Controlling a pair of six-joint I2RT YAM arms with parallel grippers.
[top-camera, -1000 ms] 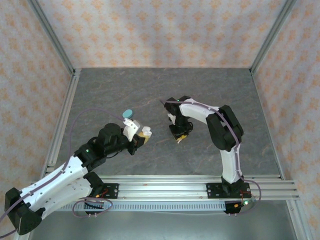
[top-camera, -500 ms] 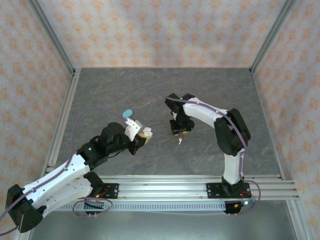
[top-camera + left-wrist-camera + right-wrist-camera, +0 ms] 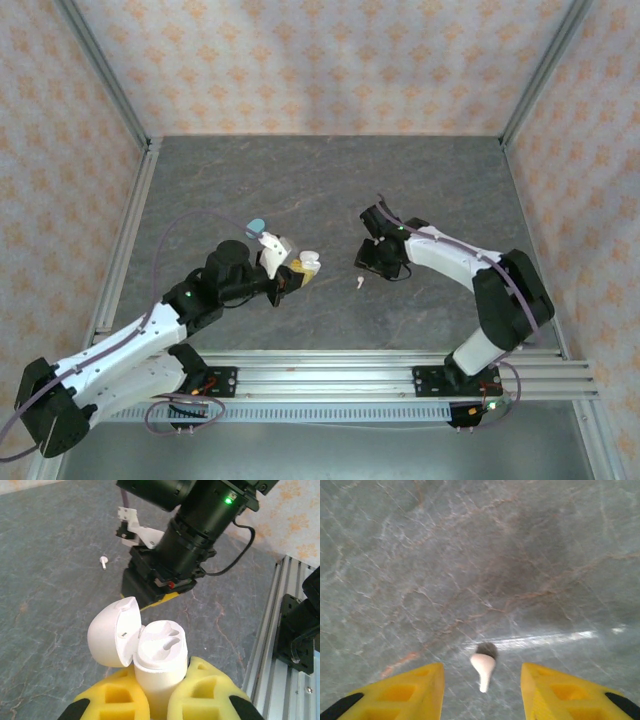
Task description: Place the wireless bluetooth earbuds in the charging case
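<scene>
My left gripper (image 3: 298,272) (image 3: 162,682) is shut on the white charging case (image 3: 161,652) (image 3: 308,263), which stands upright between the yellow fingers. The lid (image 3: 112,637) is flipped open to the left, and both sockets look empty. One white earbud (image 3: 358,282) (image 3: 483,667) (image 3: 104,561) with a short stem lies loose on the grey table. My right gripper (image 3: 371,263) (image 3: 481,682) hangs just above it, open, with a finger on each side and nothing touching. In the left wrist view, the right gripper (image 3: 150,592) sits just beyond the case.
A pale teal pebble-shaped case (image 3: 256,227) lies on the table behind my left wrist, partly hidden by it. The aluminium rail (image 3: 330,365) runs along the near edge. Patterned walls close off the other three sides of the table (image 3: 330,180).
My right gripper opened wider, rose a little and turned above the white earbud on the table. My left arm carried the open case right, toward the centre.
</scene>
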